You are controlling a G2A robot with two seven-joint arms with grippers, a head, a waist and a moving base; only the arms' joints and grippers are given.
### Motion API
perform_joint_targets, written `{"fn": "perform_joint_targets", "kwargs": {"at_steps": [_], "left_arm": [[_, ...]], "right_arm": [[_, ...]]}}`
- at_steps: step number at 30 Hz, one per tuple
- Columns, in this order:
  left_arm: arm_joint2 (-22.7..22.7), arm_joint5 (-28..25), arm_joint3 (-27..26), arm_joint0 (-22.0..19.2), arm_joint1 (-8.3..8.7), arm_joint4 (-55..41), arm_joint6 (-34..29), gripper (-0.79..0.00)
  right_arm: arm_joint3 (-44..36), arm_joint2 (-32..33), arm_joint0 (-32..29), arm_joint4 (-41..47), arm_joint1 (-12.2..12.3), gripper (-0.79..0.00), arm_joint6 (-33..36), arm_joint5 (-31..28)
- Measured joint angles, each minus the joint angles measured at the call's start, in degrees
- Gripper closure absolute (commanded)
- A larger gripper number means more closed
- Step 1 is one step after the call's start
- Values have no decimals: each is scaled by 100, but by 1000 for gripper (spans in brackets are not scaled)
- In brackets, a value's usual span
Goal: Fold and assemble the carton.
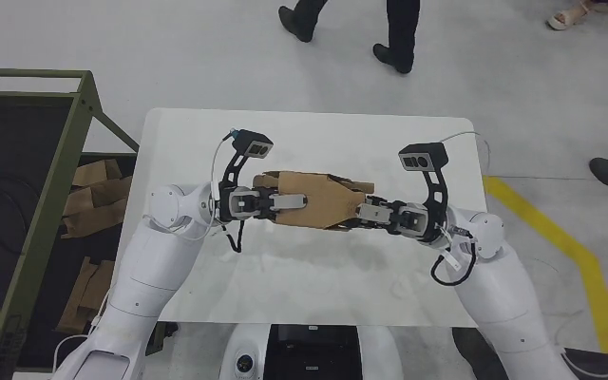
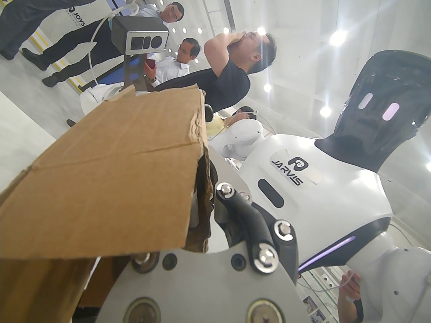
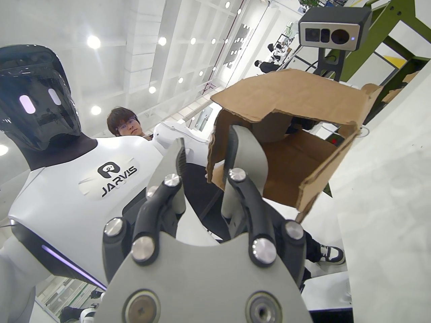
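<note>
You seem to be opening the carton point(image 1: 318, 198): right pincer point(image 3: 207, 139) released, straddling its wall; left pincer point(image 1: 296, 201) shut, clamped on the cardboard. Next, clench and square it above the desk point(image 1: 285, 285).

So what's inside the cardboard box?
Looking in from the right wrist view, the carton has bare brown walls, and one finger of the right gripper pokes into its open end. Something dark sits at the far end; the top flap hides what it is.
</note>
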Motion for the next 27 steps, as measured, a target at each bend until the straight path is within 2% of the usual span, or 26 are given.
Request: {"fn": "perform_joint_targets", "kwargs": {"at_steps": [13,27], "left_arm": [[-4,-170,-82,46,19,583,512,0],[25,-276,-280,134,59,1007,724,0]], "right_arm": [[-380,250,-260,-197,33,-376,-257,-183],[-997,346,-429,-1489,41,-363,-1080,-452]]}}
